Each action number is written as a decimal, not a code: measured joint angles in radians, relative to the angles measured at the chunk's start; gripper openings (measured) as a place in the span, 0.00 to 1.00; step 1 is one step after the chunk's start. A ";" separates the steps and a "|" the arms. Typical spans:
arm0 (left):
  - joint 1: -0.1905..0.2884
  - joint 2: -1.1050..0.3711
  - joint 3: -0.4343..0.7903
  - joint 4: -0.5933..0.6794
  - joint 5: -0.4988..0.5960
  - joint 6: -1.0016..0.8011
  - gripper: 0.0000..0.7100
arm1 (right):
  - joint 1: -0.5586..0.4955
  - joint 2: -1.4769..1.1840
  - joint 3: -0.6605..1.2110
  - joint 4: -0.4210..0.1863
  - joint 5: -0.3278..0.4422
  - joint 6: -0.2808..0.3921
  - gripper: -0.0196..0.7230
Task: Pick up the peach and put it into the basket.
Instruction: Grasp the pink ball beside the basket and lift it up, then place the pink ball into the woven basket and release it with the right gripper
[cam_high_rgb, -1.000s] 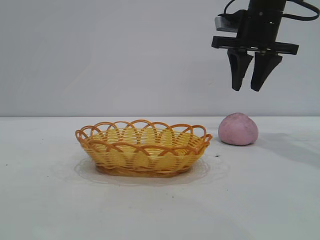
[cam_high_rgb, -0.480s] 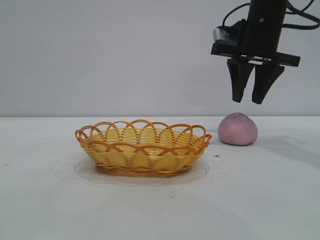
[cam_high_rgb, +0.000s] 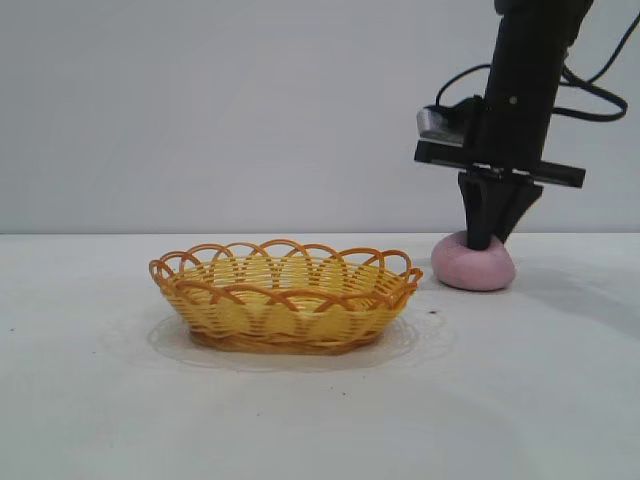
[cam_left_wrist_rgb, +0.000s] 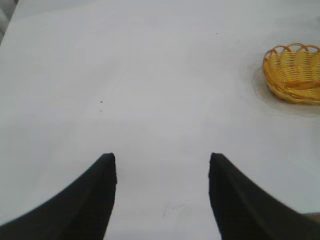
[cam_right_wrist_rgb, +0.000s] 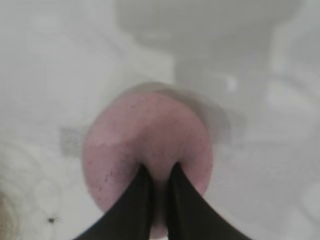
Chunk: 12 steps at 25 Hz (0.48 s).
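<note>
The pinkish-purple peach (cam_high_rgb: 478, 271) lies on the white table, to the right of the yellow wicker basket (cam_high_rgb: 283, 308) and apart from it. My right gripper (cam_high_rgb: 481, 238) has come straight down on the peach's top. In the right wrist view its two black fingertips (cam_right_wrist_rgb: 145, 172) stand almost together, pressed into the peach (cam_right_wrist_rgb: 150, 130), and pinch a narrow strip of its skin. The peach still rests on the table. My left gripper (cam_left_wrist_rgb: 161, 157) hovers open over bare table, far from the basket (cam_left_wrist_rgb: 295, 75), and does not show in the exterior view.
The white table (cam_high_rgb: 320, 410) spreads wide around the basket and in front of it. A plain grey wall stands behind. The right arm's cable (cam_high_rgb: 600, 105) loops above the peach. A faint ring mark surrounds the basket's foot.
The right gripper has dropped from well above the peach down onto its top, and its fingers have closed from apart to nearly together. Basket and left gripper have not moved.
</note>
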 joint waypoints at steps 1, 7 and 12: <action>0.009 0.000 0.000 0.000 0.000 0.000 0.50 | 0.016 -0.025 0.002 0.014 0.011 -0.020 0.03; 0.039 0.000 0.000 0.000 -0.002 0.000 0.50 | 0.158 -0.181 0.000 0.122 0.050 -0.098 0.03; 0.039 0.000 0.000 0.000 -0.002 0.002 0.50 | 0.272 -0.159 0.046 0.124 0.059 -0.101 0.03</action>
